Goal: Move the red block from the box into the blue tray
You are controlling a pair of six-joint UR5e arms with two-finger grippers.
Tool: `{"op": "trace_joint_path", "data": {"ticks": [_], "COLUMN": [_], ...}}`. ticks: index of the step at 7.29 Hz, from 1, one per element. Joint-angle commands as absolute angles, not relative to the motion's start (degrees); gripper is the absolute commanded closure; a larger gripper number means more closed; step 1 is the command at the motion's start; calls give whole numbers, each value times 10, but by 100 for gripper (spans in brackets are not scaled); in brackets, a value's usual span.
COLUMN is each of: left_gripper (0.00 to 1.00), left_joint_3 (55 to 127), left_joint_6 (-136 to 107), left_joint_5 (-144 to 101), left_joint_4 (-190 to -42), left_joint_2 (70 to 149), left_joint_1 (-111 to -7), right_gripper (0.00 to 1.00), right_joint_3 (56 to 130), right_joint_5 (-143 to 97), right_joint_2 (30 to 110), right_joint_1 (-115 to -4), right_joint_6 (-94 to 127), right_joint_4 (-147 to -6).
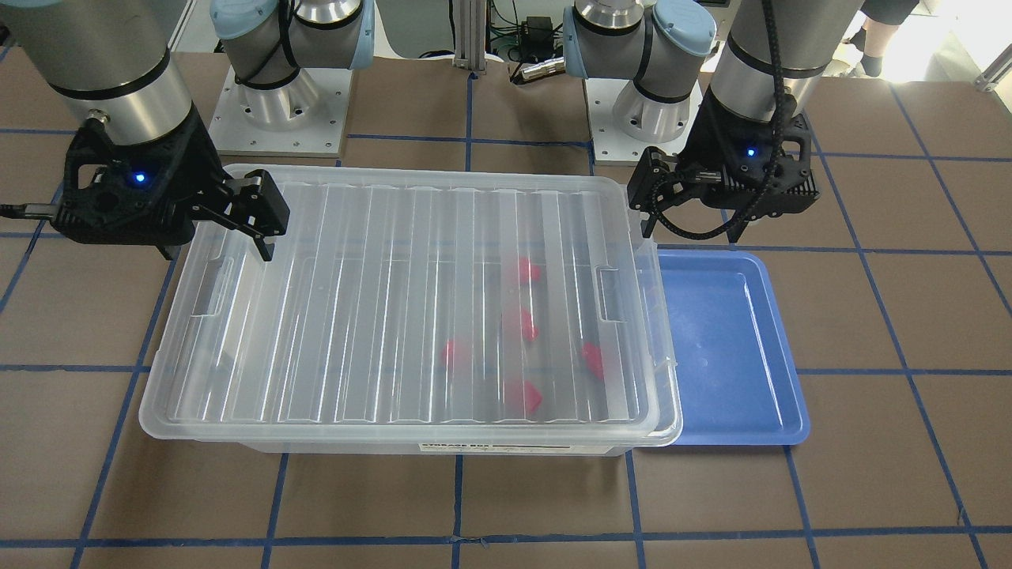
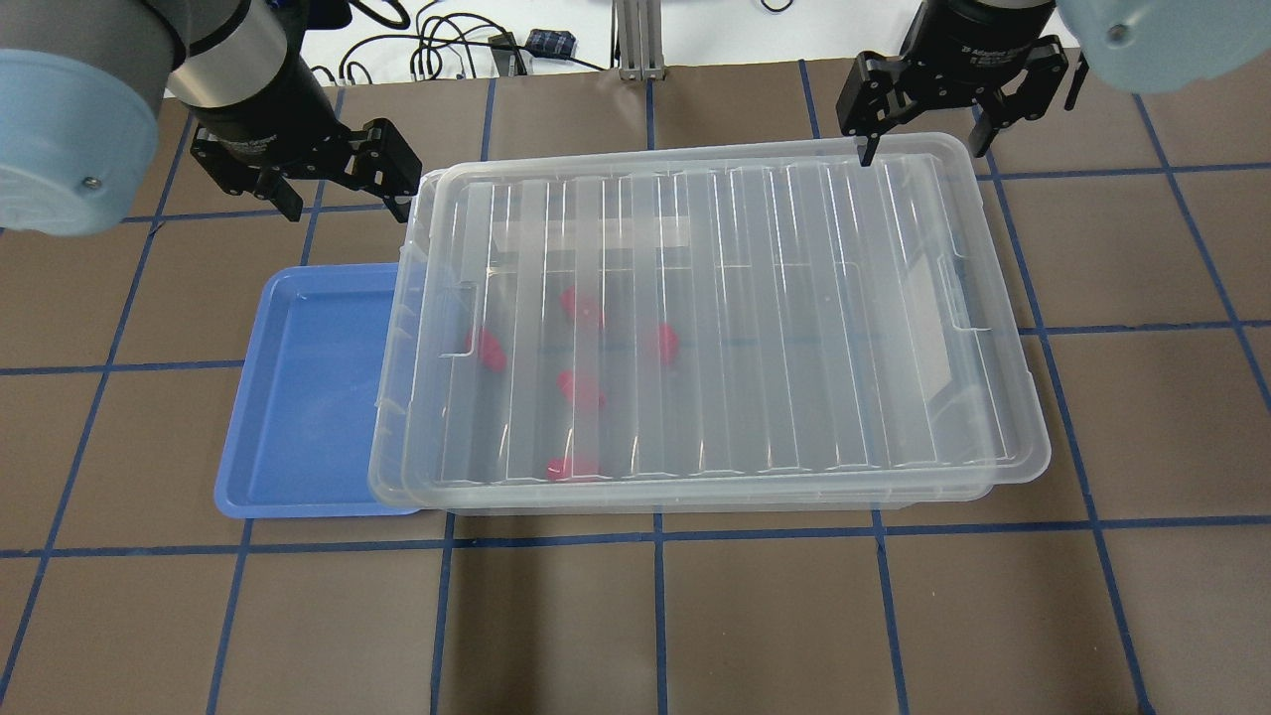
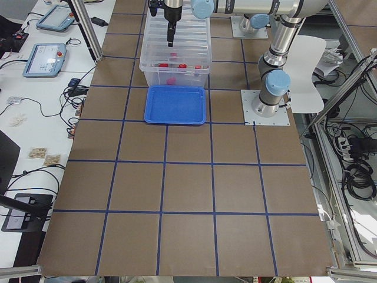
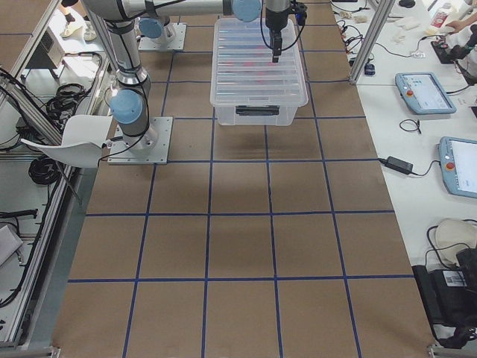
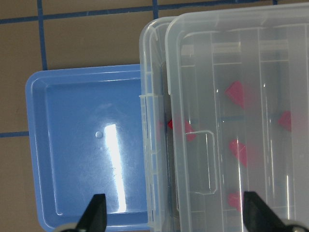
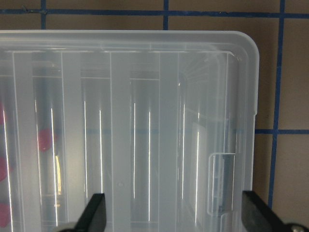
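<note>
**Red block shut under the lid**
The red block (image 2: 581, 390) lay inside the box (image 2: 390, 437), beneath its skewed lid (image 2: 794, 298), with the blue tray (image 2: 298, 397) touching the box's left end. The left gripper (image 2: 345, 202) and right gripper (image 2: 928, 149) hung spread and empty. The block looked light, stiff and slick, best pinched across its flat sides.

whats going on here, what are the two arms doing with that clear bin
Nothing is grasped yet. The box has its lid on, sitting slightly askew, with five red blocks inside. The left gripper hovers over the end by the blue tray, the right gripper over the other end, both with jaws open. The tray is empty.
</note>
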State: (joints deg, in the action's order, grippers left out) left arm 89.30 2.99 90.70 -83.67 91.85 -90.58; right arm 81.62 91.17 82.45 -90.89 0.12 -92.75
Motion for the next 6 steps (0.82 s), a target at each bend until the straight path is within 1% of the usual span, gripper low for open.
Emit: {"op": "trace_joint_path", "data": {"ticks": [1, 3, 4, 6], "left_gripper": [0, 0, 0, 0], "left_joint_3": [893, 893, 893, 893], "left_joint_6": [30, 30, 30, 30], "left_joint_5": [907, 908, 907, 907], "left_joint_4": [-837, -837, -837, -837], "left_joint_2": [918, 918, 918, 918], "left_joint_1": [-906, -905, -906, -906], "right_gripper": [0, 0, 0, 0], "right_joint_3": [817, 823, 841, 907], "right_joint_5": [911, 911, 911, 911], "right_joint_2": [825, 825, 824, 824], "right_joint_1": [-900, -891, -876, -842], "right_joint_6": [1, 3, -21, -71], "right_joint_4": [-923, -925, -920, -937]}}
